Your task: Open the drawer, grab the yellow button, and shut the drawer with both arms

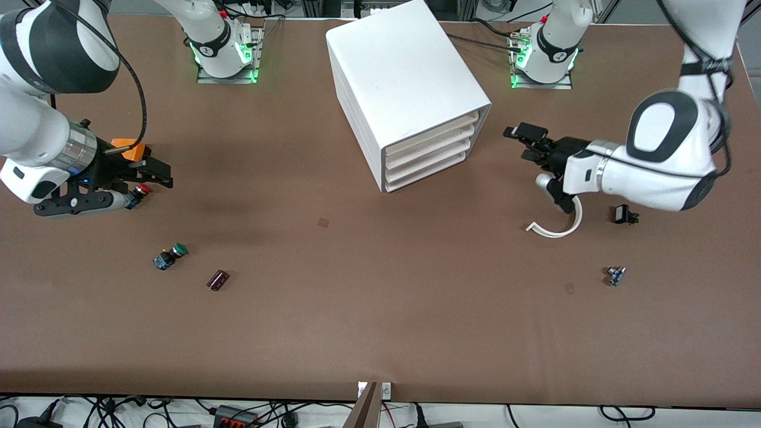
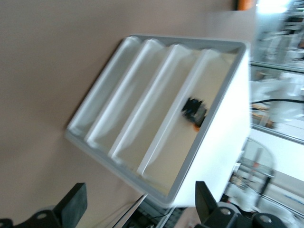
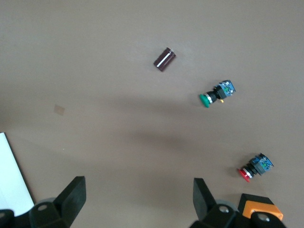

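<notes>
cabinet sits mid-table near the edge where the arm bases stand, its four drawers all pushed in, and the top drawer is flush with the rest. left gripper hovers just beside the cabinet's front, toward the left arm's end of the table, fingers spread wide with nothing between them. through the left wrist view there's a small dark object with a touch of orange showing behind the top drawer's face, too blurred to say for sure it's the button. a white curved strip lies on the table under that arm, with a small black part beside it and a tiny blue-grey piece nearer the front camera.

over at the right arm's end, the right gripper waits above the table, jaws apart and empty. a red-capped button lies right under it, partly covered by the gripper in the front view. a green-capped button lies nearer the front camera, well apart from the cabinet, and a dark little cylinder rests just beside it. nothing lies on the table between the cabinet's front and either gripper.
</notes>
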`<state>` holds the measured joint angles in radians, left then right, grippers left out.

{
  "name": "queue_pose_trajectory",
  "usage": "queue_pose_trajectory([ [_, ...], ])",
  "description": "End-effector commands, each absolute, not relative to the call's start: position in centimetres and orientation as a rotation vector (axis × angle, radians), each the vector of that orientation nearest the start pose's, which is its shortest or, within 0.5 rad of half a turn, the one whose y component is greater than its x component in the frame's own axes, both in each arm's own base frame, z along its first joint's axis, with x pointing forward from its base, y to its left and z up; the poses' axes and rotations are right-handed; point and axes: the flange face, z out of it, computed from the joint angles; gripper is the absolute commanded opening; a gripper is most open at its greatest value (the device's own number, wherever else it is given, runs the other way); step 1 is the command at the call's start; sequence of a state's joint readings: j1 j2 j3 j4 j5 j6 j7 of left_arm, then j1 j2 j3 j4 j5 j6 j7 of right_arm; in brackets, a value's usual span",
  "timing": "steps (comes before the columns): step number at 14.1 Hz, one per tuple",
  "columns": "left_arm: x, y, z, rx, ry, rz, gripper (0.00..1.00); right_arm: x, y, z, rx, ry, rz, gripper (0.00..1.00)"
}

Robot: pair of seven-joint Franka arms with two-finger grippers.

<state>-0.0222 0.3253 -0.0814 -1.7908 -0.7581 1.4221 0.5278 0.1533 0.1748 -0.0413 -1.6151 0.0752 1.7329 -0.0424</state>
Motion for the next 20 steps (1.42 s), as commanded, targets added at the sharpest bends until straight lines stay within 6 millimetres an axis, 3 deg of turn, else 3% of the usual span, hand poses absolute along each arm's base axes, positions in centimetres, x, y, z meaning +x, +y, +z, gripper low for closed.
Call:
queue_pose_trajectory([
  [1, 55.1, -14.4, 32.3, 1.902, -0.49, -0.524, 1.0, 61.2, 9.2, 52.0, -3.049, -0.233, 0.071, 1.0],
  [4, 53.1, -15.8, 28.8, 1.774, -0.444, -0.478, 1.0, 61.0, 11.5, 51.6, -3.054, -0.23, 0.085, 1.0],
  [6, 51.6, -16.8, 26.7, 1.708, -0.444, -0.446, 1.0, 60.9, 11.6, 51.5, -3.049, -0.231, 0.088, 1.0],
  [7, 50.6, -17.4, 26.0, 1.672, -0.44, -0.436, 0.94, 60.9, 11.5, 51.5, -3.049, -0.227, 0.088, 1.0],
  [10, 48.5, -19.8, 25.0, 1.615, -0.472, -0.451, 0.85, 60.9, 11.5, 51.5, -3.051, -0.227, 0.088, 1.0],
  [12, 48.4, -19.9, 24.4, 1.616, -0.494, -0.42, 0.82, 61.0, 11.2, 51.6, -3.051, -0.222, 0.085, 1.0],
  [14, 48.0, -20.4, 23.3, 1.601, -0.493, -0.43, 0.66, 61.1, 11.1, 51.6, -3.052, -0.225, 0.075, 1.0],
  [16, 47.5, -21.0, 22.4, 1.588, -0.478, -0.445, 0.6, 61.1, 11.0, 51.7, -3.065, -0.242, 0.071, 1.0],
  [18, 47.4, -21.2, 22.4, 1.581, -0.468, -0.443, 0.48, 61.1, 11.0, 51.7, -3.071, -0.239, 0.073, 1.0],
  [20, 46.7, -21.8, 22.2, 1.569, -0.469, -0.458, 0.25, 61.2, 10.6, 51.8, -3.067, -0.223, 0.071, 1.0],
])
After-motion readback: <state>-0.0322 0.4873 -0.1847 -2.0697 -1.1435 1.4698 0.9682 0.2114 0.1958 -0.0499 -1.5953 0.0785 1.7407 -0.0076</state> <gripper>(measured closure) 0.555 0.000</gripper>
